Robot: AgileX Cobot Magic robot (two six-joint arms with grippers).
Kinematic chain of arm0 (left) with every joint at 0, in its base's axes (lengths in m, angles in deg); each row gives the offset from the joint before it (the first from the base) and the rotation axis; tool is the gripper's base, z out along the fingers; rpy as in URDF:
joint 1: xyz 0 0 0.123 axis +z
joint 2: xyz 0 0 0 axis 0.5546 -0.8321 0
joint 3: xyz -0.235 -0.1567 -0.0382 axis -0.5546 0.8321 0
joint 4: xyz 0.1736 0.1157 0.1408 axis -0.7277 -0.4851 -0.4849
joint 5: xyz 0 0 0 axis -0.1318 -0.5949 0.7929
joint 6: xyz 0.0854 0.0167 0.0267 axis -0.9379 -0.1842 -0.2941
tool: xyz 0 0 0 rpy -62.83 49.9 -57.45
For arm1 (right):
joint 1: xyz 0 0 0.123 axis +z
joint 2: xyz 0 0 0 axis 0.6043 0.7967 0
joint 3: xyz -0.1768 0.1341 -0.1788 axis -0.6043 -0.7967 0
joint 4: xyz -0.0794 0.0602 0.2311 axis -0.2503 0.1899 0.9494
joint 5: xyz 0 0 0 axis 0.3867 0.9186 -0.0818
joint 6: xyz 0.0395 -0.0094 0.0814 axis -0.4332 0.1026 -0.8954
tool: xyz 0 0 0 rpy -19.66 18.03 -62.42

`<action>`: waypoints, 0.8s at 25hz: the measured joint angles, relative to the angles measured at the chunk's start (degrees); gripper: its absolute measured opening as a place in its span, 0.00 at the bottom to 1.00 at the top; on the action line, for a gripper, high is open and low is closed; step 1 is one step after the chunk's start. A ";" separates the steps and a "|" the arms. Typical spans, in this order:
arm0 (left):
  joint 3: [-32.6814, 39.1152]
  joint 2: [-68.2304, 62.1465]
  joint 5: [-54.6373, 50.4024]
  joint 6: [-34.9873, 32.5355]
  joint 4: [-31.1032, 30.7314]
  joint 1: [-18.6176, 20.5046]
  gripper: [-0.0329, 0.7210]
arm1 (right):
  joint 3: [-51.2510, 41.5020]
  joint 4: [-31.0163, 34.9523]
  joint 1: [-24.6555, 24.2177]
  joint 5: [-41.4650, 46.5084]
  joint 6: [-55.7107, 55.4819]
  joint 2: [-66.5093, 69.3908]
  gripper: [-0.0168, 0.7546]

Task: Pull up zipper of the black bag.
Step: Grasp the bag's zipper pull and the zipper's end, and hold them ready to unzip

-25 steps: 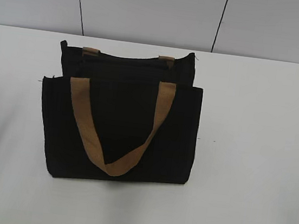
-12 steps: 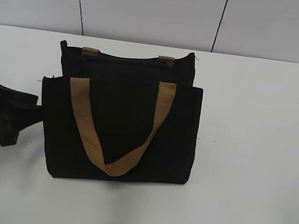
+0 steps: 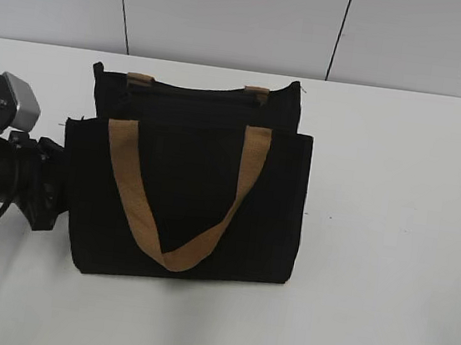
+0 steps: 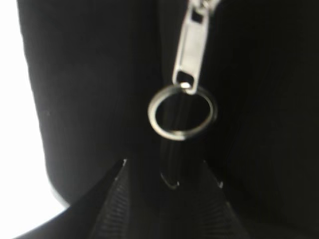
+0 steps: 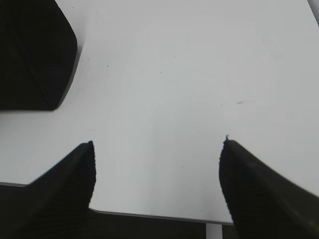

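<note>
Zipper first: small silver-grey metal pull tab [image 4: 192,47] with a round metal ring [image 4: 182,111] hanging off it, sitting on the black zip line and filling the left wrist view, so that camera is parked right up against it. In the exterior view I can't pick the tab out at all; it's lost in the dark fabric somewhere around the left end of the bag.

The rectangular black fabric tote with tan-brown webbing handles [image 3: 184,209] lies on the white surface [image 3: 390,243], handle loop draped across the front panel.

What changed: a second ago the left side of the exterior view was bare, half a second ago the left arm was just poking in at the edge, and now the left end effector [image 3: 51,184] is right against the bag's left side. My read is that the approach is basically done and the grab on the tab comes next; nothing looks pulled yet.

Pose-wise, the left arm comes in low and roughly level from the left, its grey wrist camera block [image 3: 12,104] riding on top. Its dark fingers [image 4: 124,199] show at the bottom of the wrist view, just below the ring, but I honestly cannot tell if they're spread or pinched.

The right end effector [image 5: 157,144] hangs over bare surface with its fingers spread wide, holding nothing, a corner of the bag off to its upper left.
</note>
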 joint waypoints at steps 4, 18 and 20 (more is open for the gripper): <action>-2.08 -4.82 4.79 -0.13 -0.10 0.05 0.43 | 0.00 0.02 0.00 0.00 0.00 0.00 0.78; -6.24 -9.32 9.33 -0.35 -2.48 0.11 0.07 | 0.00 0.06 0.00 0.00 0.00 0.00 0.78; -5.91 -7.67 7.79 -0.35 -2.90 0.11 0.07 | 0.00 0.06 0.00 0.00 0.00 0.00 0.78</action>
